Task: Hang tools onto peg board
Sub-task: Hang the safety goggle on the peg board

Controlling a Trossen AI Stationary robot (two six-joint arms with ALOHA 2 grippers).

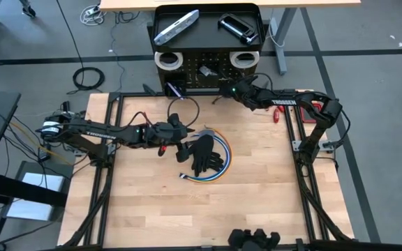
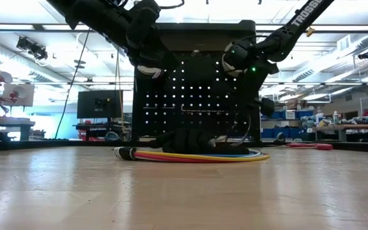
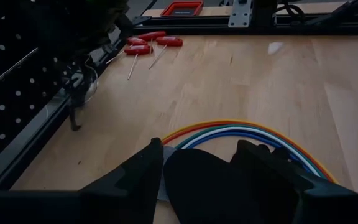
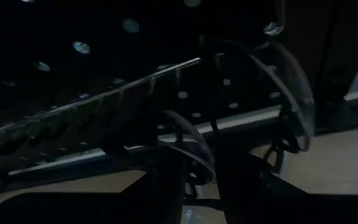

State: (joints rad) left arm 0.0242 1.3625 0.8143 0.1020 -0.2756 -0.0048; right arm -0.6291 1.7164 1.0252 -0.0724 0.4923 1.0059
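The black peg board (image 1: 211, 78) stands at the table's far edge. Its tray top carries a silver flat bar (image 1: 176, 26) and a black clamp (image 1: 237, 28), with white tape rolls (image 1: 167, 59) in bins at both sides. My right gripper (image 4: 197, 186) is at the board's face, fingers a little apart. A pair of clear safety glasses (image 4: 291, 93) hangs at a thin rail (image 4: 104, 109) on the board, and a clear part of them runs between the fingers. My left gripper (image 3: 201, 174) is open, high above black gloves (image 1: 204, 155). My right gripper's fingers (image 4: 166, 180) stand on either side of a clear curved part of the glasses (image 4: 188, 146), slanting down toward the board. I cannot tell whether they touch it. The glasses hang upright against the board, clear of the table.
Coloured cable loops (image 1: 222, 164) lie under the gloves at the table's middle. Red-handled tools (image 3: 145, 43) lie near the table's far right corner, and a purple-handled tool (image 1: 174, 88) at the board's foot. Bare wood (image 1: 187, 209) spreads toward the near edge.
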